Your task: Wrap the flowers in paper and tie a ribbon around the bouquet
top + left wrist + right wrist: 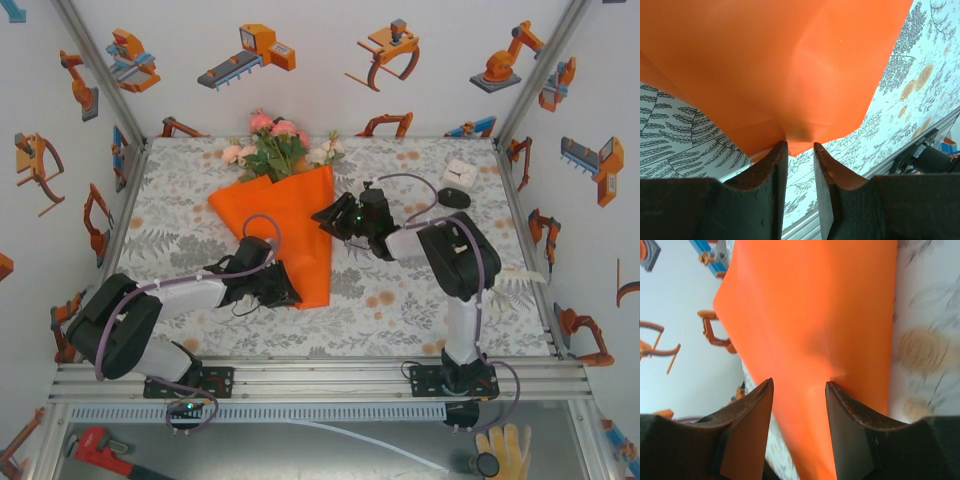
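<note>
The orange paper (285,215) lies on the table rolled into a cone, wide end to the back. Pink and cream flowers (275,145) with green leaves stick out of that wide end. My left gripper (290,290) is at the cone's narrow near end. In the left wrist view its jaws (800,145) stand close together and pinch the puckered edge of the paper (780,65). My right gripper (322,213) is at the cone's right edge. Its jaws (799,382) stand wide over the paper (815,305), and the right fingertip (832,387) dents the sheet.
A small white item (460,172) and a black disc (455,198) lie at the back right; I cannot tell whether either is the ribbon. The floral cloth (400,300) lies between walls on three sides. An aluminium rail (320,378) runs along the near edge.
</note>
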